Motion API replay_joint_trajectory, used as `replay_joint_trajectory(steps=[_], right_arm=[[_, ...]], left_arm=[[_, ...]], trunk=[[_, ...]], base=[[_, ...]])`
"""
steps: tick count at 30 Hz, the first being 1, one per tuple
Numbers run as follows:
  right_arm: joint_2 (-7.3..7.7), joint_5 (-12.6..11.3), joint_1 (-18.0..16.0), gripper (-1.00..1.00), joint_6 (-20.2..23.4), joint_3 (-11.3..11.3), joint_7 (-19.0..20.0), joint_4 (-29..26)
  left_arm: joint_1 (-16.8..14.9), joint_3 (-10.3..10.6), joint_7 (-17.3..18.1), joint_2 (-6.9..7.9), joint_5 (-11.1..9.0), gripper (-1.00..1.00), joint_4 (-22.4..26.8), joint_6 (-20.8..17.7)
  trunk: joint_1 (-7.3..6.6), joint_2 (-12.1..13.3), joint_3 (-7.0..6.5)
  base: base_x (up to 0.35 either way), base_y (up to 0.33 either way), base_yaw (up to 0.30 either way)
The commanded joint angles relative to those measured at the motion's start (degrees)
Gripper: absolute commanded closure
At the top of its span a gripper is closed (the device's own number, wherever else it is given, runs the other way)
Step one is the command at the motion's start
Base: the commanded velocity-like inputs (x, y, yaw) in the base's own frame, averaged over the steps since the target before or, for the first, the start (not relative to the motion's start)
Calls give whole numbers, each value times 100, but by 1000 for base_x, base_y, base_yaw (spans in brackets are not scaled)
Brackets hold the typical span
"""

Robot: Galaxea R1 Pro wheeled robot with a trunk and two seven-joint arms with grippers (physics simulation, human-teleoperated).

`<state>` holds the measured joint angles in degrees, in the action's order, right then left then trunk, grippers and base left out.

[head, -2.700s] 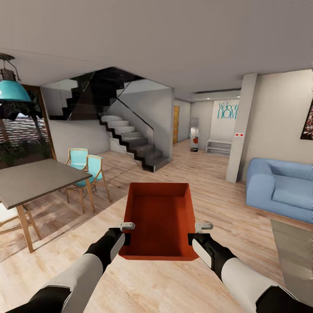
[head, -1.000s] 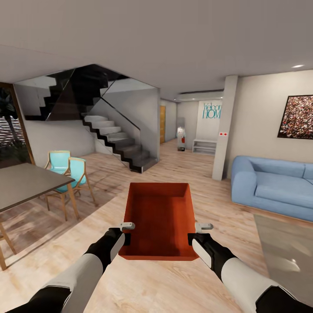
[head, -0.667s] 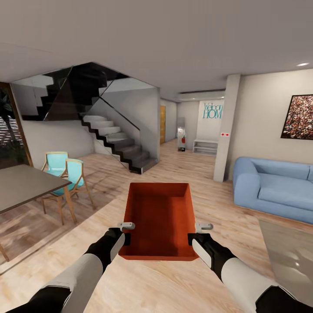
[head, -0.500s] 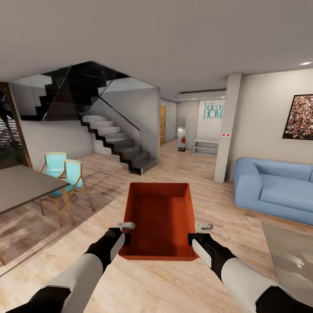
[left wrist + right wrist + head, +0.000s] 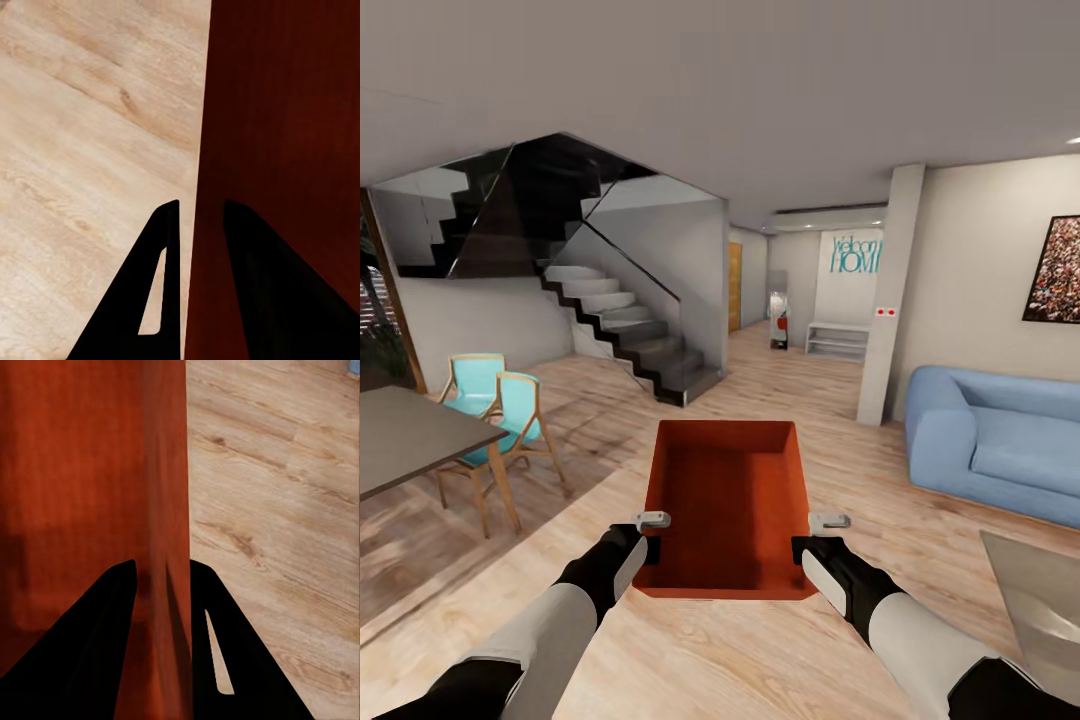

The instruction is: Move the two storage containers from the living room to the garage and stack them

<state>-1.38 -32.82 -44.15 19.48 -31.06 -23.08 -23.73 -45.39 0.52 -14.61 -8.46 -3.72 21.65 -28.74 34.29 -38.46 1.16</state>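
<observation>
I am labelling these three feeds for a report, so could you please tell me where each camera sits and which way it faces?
Head view: on the head, looking forward and down over both arms at the storage container, stairs and sofa; left hand and right hand show.
Left wrist view: on the left arm, looking along its fingers astride the container's wall, over the wood floor.
Right wrist view: on the right arm, likewise; fingers show.
All share the container.

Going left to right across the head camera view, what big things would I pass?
Dining table → turquoise chairs → staircase → storage container held up front → pillar → blue sofa.
</observation>
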Motion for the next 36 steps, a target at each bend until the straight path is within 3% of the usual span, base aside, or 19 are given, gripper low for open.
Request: replay_joint_trajectory(steps=[1, 17, 36], right_arm=[[6, 144, -14, 100, 47, 74, -56, -18], [6, 144, -14, 100, 47, 74, -56, -18], [6, 144, -14, 100, 47, 74, -56, -18]], left_arm=[[4, 28, -121, 2, 168, 100, 6, -70], [4, 27, -121, 2, 168, 100, 6, -70], [4, 29, -121, 2, 167, 100, 6, -70]], trunk=[[6, -10, 11], [6, -10, 11], [6, -10, 11]], base=[[322, 0, 0], [322, 0, -175], [322, 0, -9]])
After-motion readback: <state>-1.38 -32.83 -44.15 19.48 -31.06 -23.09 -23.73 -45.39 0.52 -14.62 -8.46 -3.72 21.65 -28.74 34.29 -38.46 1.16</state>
